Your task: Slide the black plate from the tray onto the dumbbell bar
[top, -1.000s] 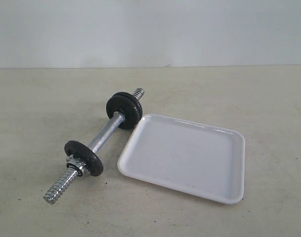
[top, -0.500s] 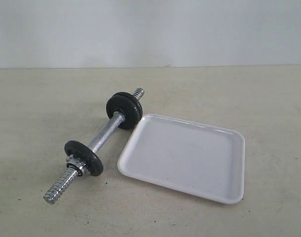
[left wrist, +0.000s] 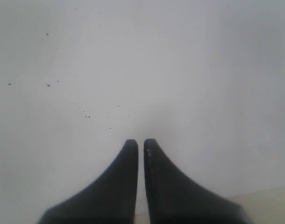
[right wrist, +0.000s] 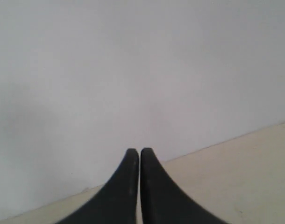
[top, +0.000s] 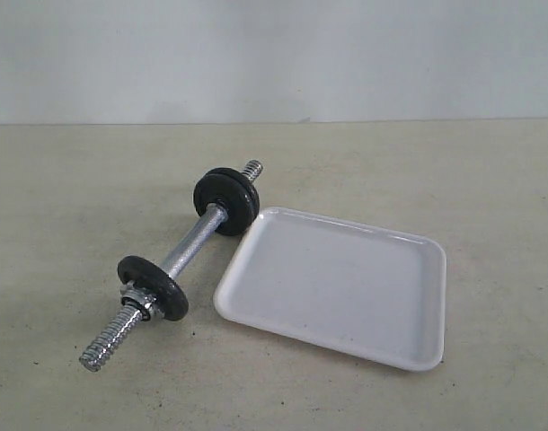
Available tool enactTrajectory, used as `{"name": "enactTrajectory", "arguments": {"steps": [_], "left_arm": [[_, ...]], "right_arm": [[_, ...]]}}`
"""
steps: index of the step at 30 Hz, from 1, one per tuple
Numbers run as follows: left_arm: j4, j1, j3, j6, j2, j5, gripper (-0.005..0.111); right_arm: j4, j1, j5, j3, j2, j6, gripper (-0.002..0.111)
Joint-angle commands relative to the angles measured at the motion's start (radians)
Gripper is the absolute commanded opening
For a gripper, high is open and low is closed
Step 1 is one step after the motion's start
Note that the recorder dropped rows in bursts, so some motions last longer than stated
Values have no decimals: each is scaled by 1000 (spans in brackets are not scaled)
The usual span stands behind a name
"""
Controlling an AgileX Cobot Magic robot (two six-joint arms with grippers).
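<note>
The dumbbell bar (top: 191,242) lies on the table, left of the white tray (top: 256,305), which holds no disc. Two dark discs (top: 226,200) sit pressed together on the bar's far end. I cannot tell which of them is the black plate. A third dark disc (top: 154,285) sits near the front end, against a chrome collar nut (top: 137,300). Neither gripper shows in the exterior view. My left gripper (left wrist: 140,142) and my right gripper (right wrist: 139,151) are both shut on nothing, facing a pale wall.
The beige table (top: 490,180) runs back to a white wall (top: 274,54). The bar's threaded front end (top: 103,346) points toward the table's near left. The table's edge (right wrist: 236,177) shows in the right wrist view.
</note>
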Motion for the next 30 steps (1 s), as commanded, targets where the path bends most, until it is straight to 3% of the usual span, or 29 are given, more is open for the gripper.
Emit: {"name": "enactTrajectory", "arguments": {"steps": [1,5,11,19,26,30], "left_arm": [[-5,4,4,-6,2,-12,4],[-5,4,4,-6,2,-12,4],[-5,4,4,-6,2,-12,4],[-5,4,4,-7,0,-12,4],[-5,4,4,-7,0,-12,4],[-5,4,4,-7,0,-12,4]], "right_arm": [[-45,-150,320,19,-180,-135,0],[-267,-362,732,120,-349,-134,0],[-264,-545,665,388,-688,107,0],[-266,-547,699,433,-688,112,0],[-272,-547,788,326,-688,-45,0],[-412,-547,801,328,-688,61,0]]}}
